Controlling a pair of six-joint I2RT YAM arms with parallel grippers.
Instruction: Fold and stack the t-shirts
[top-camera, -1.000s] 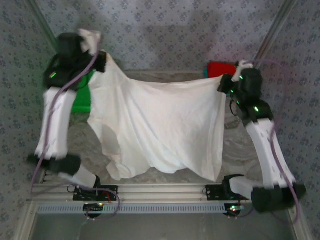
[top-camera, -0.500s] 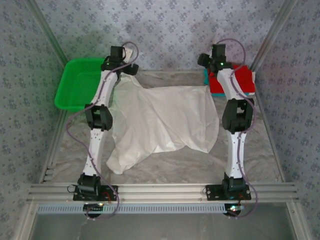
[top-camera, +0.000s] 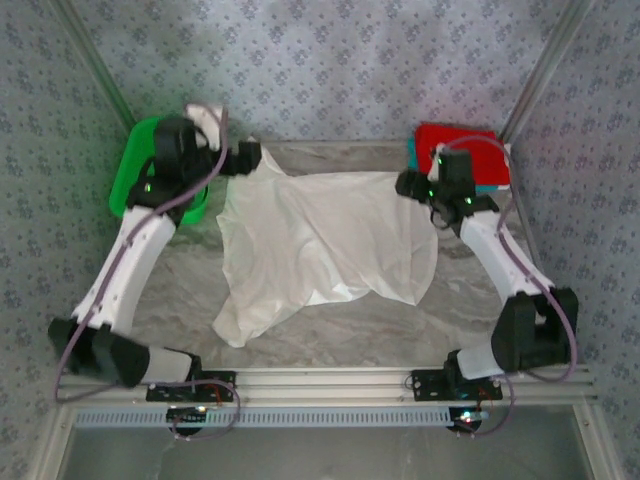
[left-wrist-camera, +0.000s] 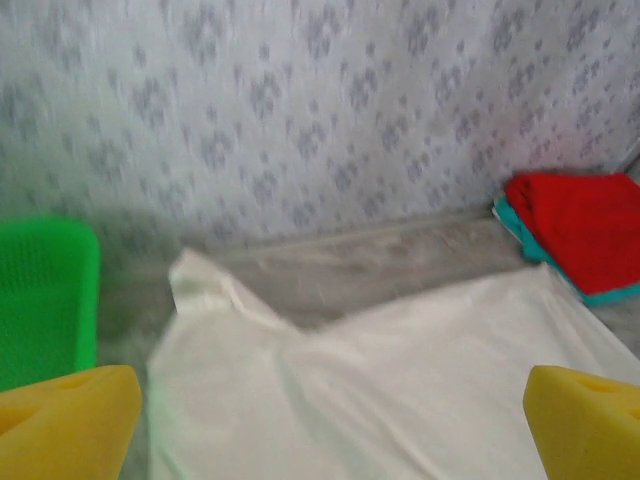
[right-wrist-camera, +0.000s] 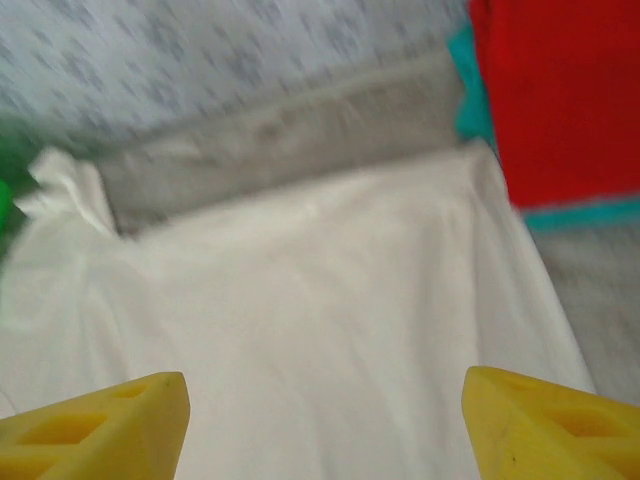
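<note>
I am hovering the left claw (top-camera: 247, 156) and right claw (top-camera: 405, 184), both spread and gripping nothing, over the far edge of the white t-shirt (top-camera: 320, 240), lying rumpled on the table (top-camera: 400, 335) just beside the folded stack (top-camera: 462, 150), likely ready for flattening.

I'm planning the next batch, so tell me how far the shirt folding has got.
Done: a folded red shirt sits on a teal shirt in the far right corner. In hand: the white shirt lies spread but rumpled; the left end effector and right end effector are open over it, holding nothing. Left: fold it and stack it.
</note>
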